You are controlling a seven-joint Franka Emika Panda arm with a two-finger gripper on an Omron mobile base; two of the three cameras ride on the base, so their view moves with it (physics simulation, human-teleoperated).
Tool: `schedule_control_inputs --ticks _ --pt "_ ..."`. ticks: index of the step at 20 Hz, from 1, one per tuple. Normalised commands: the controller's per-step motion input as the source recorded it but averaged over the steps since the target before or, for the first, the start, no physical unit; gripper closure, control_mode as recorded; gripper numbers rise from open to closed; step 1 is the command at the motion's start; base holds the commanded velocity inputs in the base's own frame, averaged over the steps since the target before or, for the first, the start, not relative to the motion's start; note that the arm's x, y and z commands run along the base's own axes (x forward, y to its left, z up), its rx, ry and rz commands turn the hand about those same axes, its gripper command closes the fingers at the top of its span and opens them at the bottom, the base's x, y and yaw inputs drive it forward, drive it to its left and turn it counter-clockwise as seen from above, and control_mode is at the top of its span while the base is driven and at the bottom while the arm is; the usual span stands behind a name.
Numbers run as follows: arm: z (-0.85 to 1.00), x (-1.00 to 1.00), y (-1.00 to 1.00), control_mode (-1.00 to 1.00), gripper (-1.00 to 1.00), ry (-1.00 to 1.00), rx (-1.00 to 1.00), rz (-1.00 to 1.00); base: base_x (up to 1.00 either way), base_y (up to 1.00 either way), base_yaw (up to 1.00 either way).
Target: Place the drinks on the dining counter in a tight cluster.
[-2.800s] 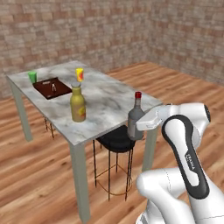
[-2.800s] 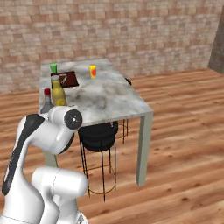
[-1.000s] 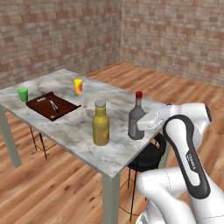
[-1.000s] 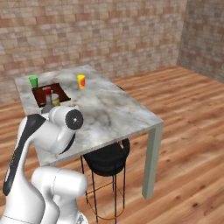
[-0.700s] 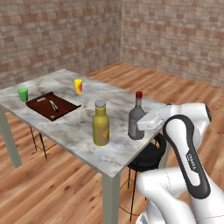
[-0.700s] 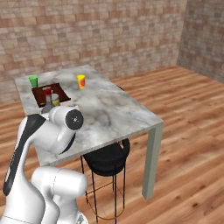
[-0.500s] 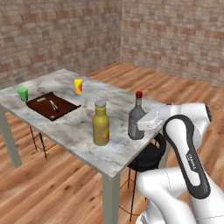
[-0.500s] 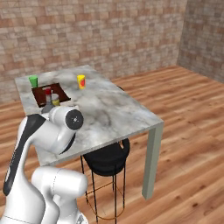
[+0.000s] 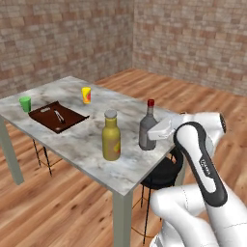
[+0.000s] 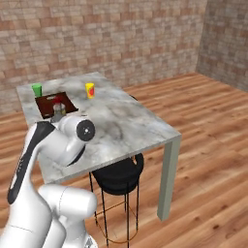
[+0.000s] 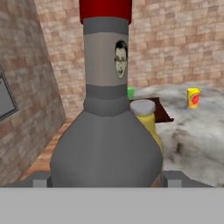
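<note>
The grey-white marble tabletop (image 9: 72, 140) on thin grey-green legs carries two of the drinks near its close edge. The tall yellow bottle with a grey cap (image 9: 111, 135) stands upright, and the dark grey bottle with a red cap (image 9: 147, 126) stands upright just beside it, with a gap between them. The end effector (image 9: 155, 135) is at the grey bottle's body; in the hand view its two fingertips (image 11: 40, 179) sit on either side of the bottle's wide body, spread wide. Whether they press the bottle or merely flank it cannot be told. Farther back on the tabletop lie a dark brown tray (image 9: 58, 116), a small yellow cup (image 9: 86, 94) and a small green cup (image 9: 25, 103), all well apart from the bottles. A black round stool (image 10: 117, 175) stands under the tabletop's near side.
</note>
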Motion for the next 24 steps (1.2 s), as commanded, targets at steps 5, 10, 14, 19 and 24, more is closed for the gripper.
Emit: schedule_control_inputs --ticks 5,10,14,19,24 --pt "0.00 0.89 -0.02 -1.00 1.00 0.08 0.00 0.01 0.00 0.00 0.00" --pt "0.03 0.91 0.00 -1.00 1.00 0.14 0.00 0.03 0.00 0.00 0.00" --pt "0.00 0.23 -0.19 -1.00 1.00 0.12 0.00 0.19 0.00 0.00 0.00" --pt "-0.31 0.00 -0.30 -1.00 1.00 -0.10 0.00 0.13 0.00 0.00 0.00" --pt "-0.31 0.00 -0.05 -1.00 1.00 -0.23 -0.01 0.07 0.00 0.00 0.00"
